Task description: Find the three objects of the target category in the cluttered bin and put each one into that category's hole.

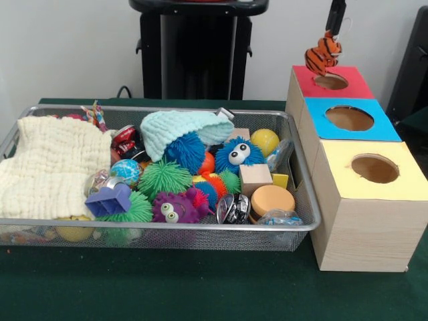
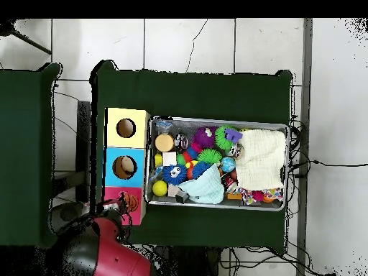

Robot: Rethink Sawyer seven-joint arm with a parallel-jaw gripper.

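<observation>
pincer (image 1: 332, 32): clamped on the orange striped tiger toy (image 1: 324, 55) | toy: hangs just above the red box's hole (image 1: 331, 81), slightly off toward its near-left rim | advice: centre it over the hole before letting go, so it clears the rim | wire bin (image 1: 294, 224): crowded with toys

Arm reaching down at the right of the front view, tool closed on a toy.

The 1 tool (image 1: 332, 32) comes in from the top edge as a slim black shape, tilted slightly, its tip gripping the orange striped tiger toy (image 1: 323, 55), which hangs in the air beneath it. From overhead, the red and black arm (image 2: 108, 248) sits bulky at the bottom left, its end stretched up and to the right.
</observation>
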